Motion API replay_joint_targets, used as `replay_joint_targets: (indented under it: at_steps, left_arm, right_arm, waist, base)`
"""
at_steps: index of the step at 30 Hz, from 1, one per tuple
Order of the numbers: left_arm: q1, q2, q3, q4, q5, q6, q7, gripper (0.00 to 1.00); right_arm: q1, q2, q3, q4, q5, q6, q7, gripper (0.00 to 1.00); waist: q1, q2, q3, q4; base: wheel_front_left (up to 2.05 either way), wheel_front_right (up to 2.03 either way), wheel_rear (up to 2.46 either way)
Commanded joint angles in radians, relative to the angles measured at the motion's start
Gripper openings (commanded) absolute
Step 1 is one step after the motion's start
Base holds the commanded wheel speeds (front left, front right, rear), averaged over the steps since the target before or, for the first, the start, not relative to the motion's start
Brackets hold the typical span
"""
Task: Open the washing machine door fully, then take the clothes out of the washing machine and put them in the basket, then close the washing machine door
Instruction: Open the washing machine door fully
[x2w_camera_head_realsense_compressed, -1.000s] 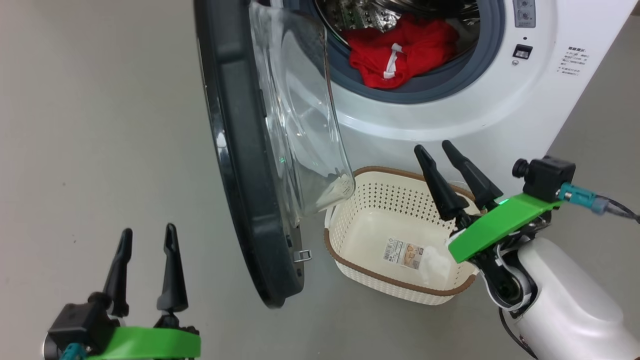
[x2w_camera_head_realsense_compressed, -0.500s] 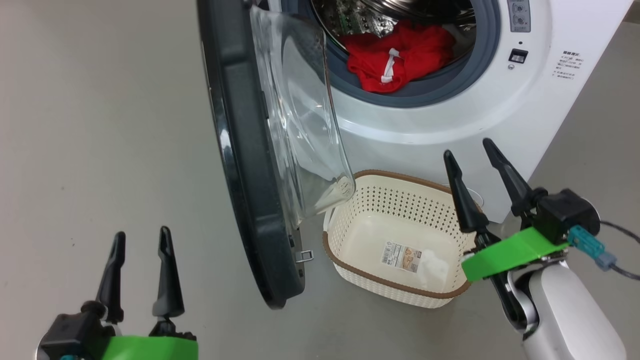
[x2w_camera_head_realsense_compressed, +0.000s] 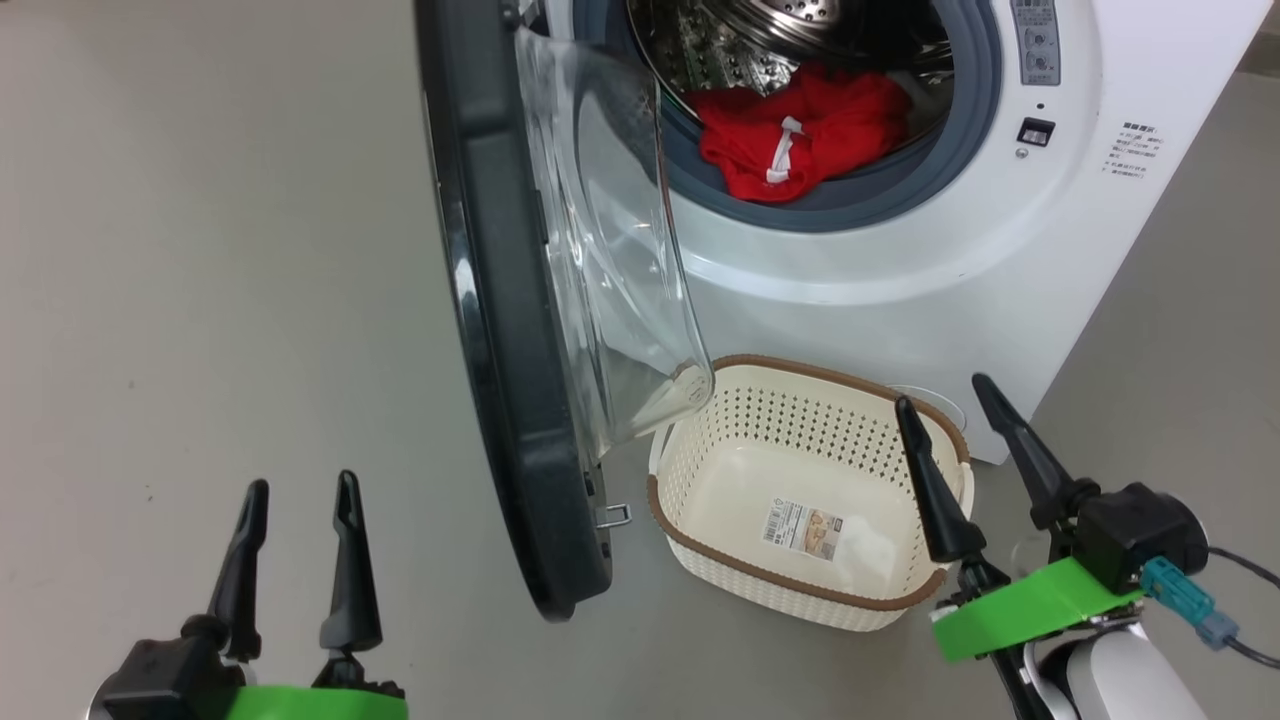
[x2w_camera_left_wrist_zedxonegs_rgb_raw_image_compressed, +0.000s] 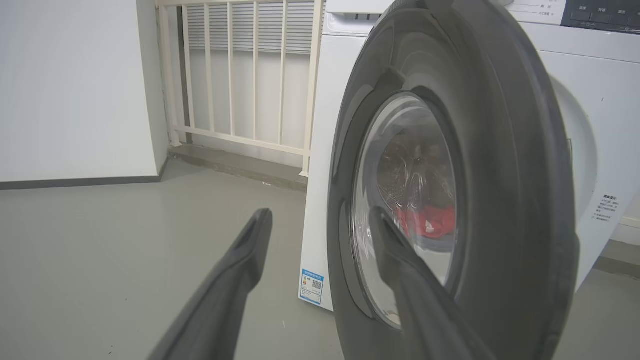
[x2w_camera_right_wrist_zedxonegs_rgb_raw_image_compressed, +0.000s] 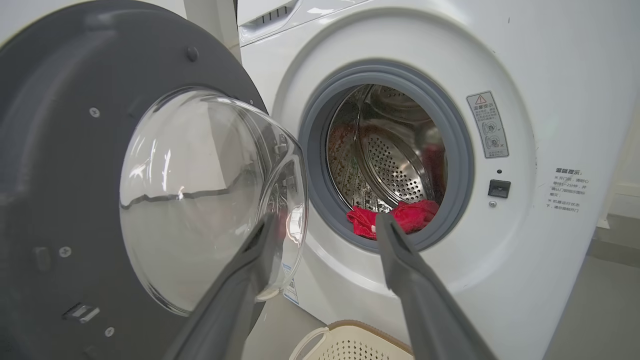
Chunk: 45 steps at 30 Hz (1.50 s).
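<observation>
the washing machine door stands swung out from the washing machine, with the red clothes heaped inside its opening. the basket sits on the floor just below. left fingers are spread wide, holding nothing, outside the door; right fingers are likewise spread and empty by the basket's right rim.

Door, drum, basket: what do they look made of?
Door: glossy black rim, likely plastic; clear bulging centre, glass by its reflections. Drum: shiny perforated metal, probably steel. Basket: matte cream plastic with punched holes, brown woven-look rim.
</observation>
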Motion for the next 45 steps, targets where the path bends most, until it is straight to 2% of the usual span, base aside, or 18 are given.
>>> replay_joint_targets:
  at_steps: [1,8,22,23,24,28,35,45]
  left_arm:
    - [-0.005,0.017,0.027,-0.021,0.008,0.008,-0.005,1.0]
    - [0.009,0.017,0.024,-0.006,0.01,0.011,-0.005,1.0]
    - [0.007,0.017,0.023,0.011,0.006,0.003,-0.005,1.0]
    - [0.007,0.017,0.022,0.013,0.005,-0.001,-0.005,0.33]
    - [0.006,0.017,0.022,0.014,0.004,-0.002,-0.005,0.0]
    - [0.002,0.017,0.018,0.007,-0.007,-0.004,-0.005,0.0]
    - [-0.048,0.017,0.039,-0.031,-0.006,-0.031,-0.005,0.0]
    - [-0.141,0.017,0.041,-0.174,-0.027,-0.039,-0.005,0.0]
  right_arm:
    - [0.009,0.005,0.027,-0.034,0.013,0.007,-0.006,1.0]
    - [0.06,0.005,0.039,-0.035,0.022,0.007,-0.006,1.0]
    - [0.066,0.005,0.041,-0.035,0.019,0.007,-0.006,1.0]
    - [0.066,0.005,0.041,-0.033,0.021,0.007,-0.006,1.0]
    - [0.066,0.005,0.042,-0.032,0.023,0.007,-0.006,1.0]
    - [0.066,0.005,0.045,-0.029,0.031,0.007,-0.006,1.0]
    - [0.06,0.005,0.051,-0.024,0.037,0.007,-0.006,1.0]
    - [0.057,0.005,0.055,-0.027,0.038,0.007,-0.006,1.0]
  waist:
    - [0.0,-0.0001,-0.007,0.001]
    - [0.0,-0.0001,-0.022,0.002]
    - [0.0,-0.0001,-0.022,0.004]
    - [0.0,-0.0001,-0.022,0.003]
    - [0.0,-0.0001,-0.022,0.002]
    - [0.0,-0.0001,-0.024,-0.001]
    - [0.0,-0.0001,-0.021,-0.007]
    - [0.0,-0.0001,-0.023,-0.021]
  base:
    - [0.0,0.0,0.0]
    - [0.0,0.0,0.0]
    - [0.0,0.0,0.0]
    - [0.0,0.0,0.0]
    - [0.0,0.0,0.0]
    - [0.0,0.0,0.0]
    - [0.0,0.0,0.0]
    - [0.0,0.0,0.0]
